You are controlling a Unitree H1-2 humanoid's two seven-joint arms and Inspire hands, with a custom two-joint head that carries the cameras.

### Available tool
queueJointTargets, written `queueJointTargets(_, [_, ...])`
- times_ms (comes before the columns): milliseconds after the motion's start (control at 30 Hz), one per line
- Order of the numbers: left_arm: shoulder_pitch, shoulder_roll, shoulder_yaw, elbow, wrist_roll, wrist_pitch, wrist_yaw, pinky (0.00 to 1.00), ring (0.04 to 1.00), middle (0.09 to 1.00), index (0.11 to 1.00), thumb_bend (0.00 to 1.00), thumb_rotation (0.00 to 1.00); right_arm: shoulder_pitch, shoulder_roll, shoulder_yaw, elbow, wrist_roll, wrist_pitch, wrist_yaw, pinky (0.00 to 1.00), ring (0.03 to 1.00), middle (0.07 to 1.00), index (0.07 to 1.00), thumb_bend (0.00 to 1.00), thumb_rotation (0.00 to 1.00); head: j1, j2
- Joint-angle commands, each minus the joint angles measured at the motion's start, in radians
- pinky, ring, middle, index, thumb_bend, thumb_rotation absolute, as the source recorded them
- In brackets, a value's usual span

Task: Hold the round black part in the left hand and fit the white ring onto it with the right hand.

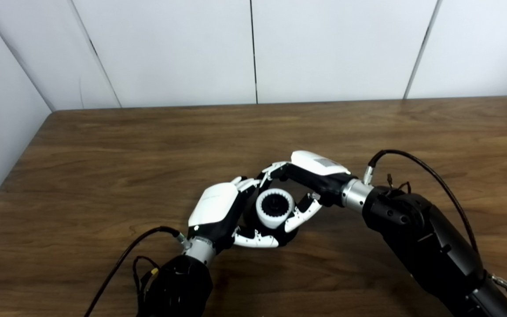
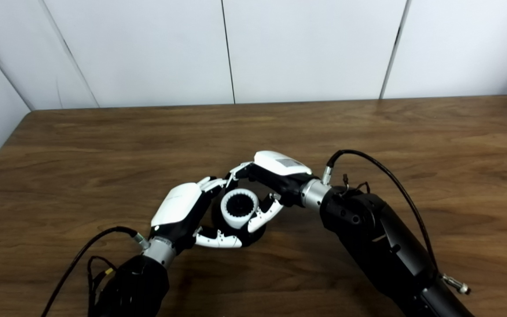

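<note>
Left robot hand (image 1: pixel 216 210) around one round black part (image 1: pixel 274 204), right robot hand (image 1: pixel 313 176) pinching one white ring (image 1: pixel 273 208) there.

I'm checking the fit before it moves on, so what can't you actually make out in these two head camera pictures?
- Round black part: mostly hidden in both views by the white ring and left hand.
- Whether the ring is fully seated: its lower edge is hidden by fingers.
- Right hand: where its fingertips touch the ring is unclear, too small.
- Both arms: cut off by the bottom edge.
</note>
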Motion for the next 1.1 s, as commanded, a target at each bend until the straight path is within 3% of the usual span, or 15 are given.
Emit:
queueJointTargets(0, [-0.005, -0.012, -0.003, -0.02, -0.028, 0.008, -0.025, 0.77, 0.955, 0.891, 0.899, 0.91, 0.46, -0.005, -0.013, 0.012, 0.002, -0.012, -0.009, 0.025, 0.79, 0.905, 0.827, 0.489, 0.53, 0.15, 0.001, 0.001])
queueJointTargets(433, [-0.003, -0.018, 0.019, -0.038, -0.056, 0.033, -0.038, 0.8, 0.956, 0.904, 0.898, 0.92, 0.41, -0.007, -0.018, 0.016, 0.005, -0.013, -0.015, 0.024, 0.77, 0.896, 0.826, 0.493, 0.52, 0.15, 0.004, 0.0])
queueJointTargets(500, [-0.004, -0.016, 0.018, -0.039, -0.056, 0.038, -0.04, 0.8, 0.956, 0.904, 0.901, 0.92, 0.42, -0.007, -0.022, 0.019, 0.005, -0.015, -0.015, 0.027, 0.77, 0.893, 0.828, 0.608, 0.77, 0.21, 0.001, 0.0])
queueJointTargets(600, [-0.005, -0.011, 0.019, -0.041, -0.063, 0.044, -0.05, 0.8, 0.962, 0.911, 0.913, 0.97, 0.46, -0.014, -0.033, 0.021, 0.003, -0.017, -0.005, 0.041, 0.77, 0.897, 0.865, 0.747, 0.92, 0.28, 0.004, -0.003])
queueJointTargets(767, [-0.004, -0.013, 0.028, -0.056, -0.084, 0.057, -0.066, 0.81, 0.969, 0.924, 0.936, 1.0, 0.51, -0.023, -0.04, 0.01, -0.011, -0.007, 0.034, 0.061, 0.76, 0.907, 0.906, 0.86, 1.0, 0.34, 0.005, -0.003])
queueJointTargets(1067, [-0.003, -0.027, 0.063, -0.088, -0.155, 0.063, -0.065, 0.84, 0.966, 0.937, 0.989, 1.0, 0.6, -0.018, -0.017, -0.071, 0.001, 0.107, 0.082, 0.062, 0.81, 0.939, 0.963, 0.973, 1.0, 0.42, 0.008, -0.014])
